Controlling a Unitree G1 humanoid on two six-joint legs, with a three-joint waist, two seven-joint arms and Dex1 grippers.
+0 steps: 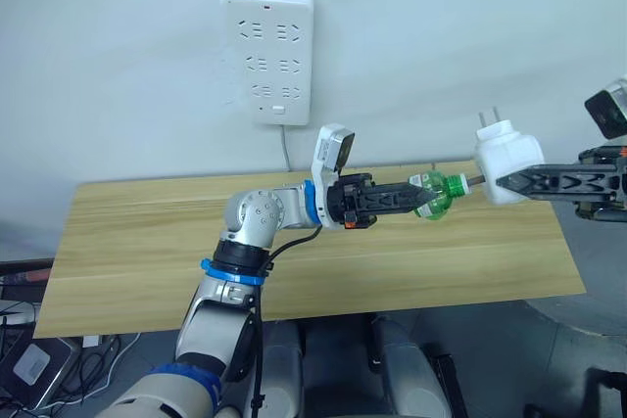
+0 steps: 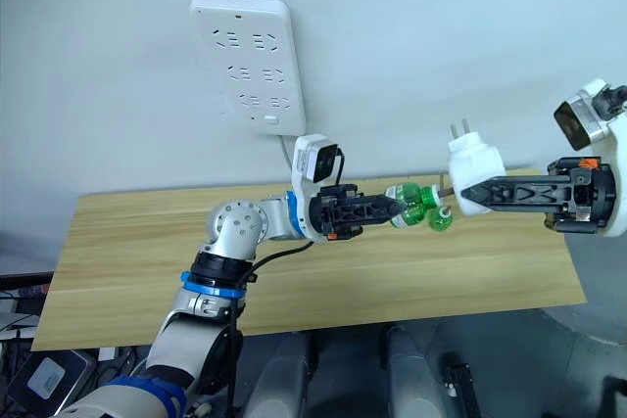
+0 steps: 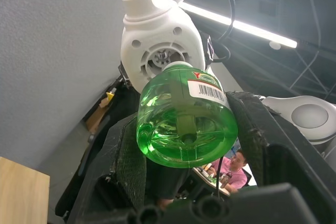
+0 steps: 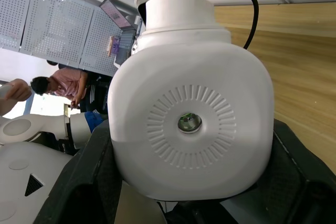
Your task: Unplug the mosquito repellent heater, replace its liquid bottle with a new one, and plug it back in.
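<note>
My right gripper (image 2: 468, 195) is clamped on the heater (image 2: 474, 175), holding it in the air above the table (image 1: 147, 242), well clear of the power strip (image 1: 266, 51) on the wall, its prongs pointing up and away. My left gripper (image 1: 423, 196) is closed round the green bottle (image 1: 439, 193), whose neck points at the heater's underside. The neck sits just short of the heater's round socket, with bare wick showing between them, so the thread is not engaged.

I judge I am joining or parting bottle and heater; either way the care is the same. I should keep the bottle's axis square to the socket, hold the heater dead steady, and turn only the bottle, gently, so the wick stays straight and nothing cross-threads. My grip on the smooth bottle looks firm; squeezing harder risks slipping it sideways.
</note>
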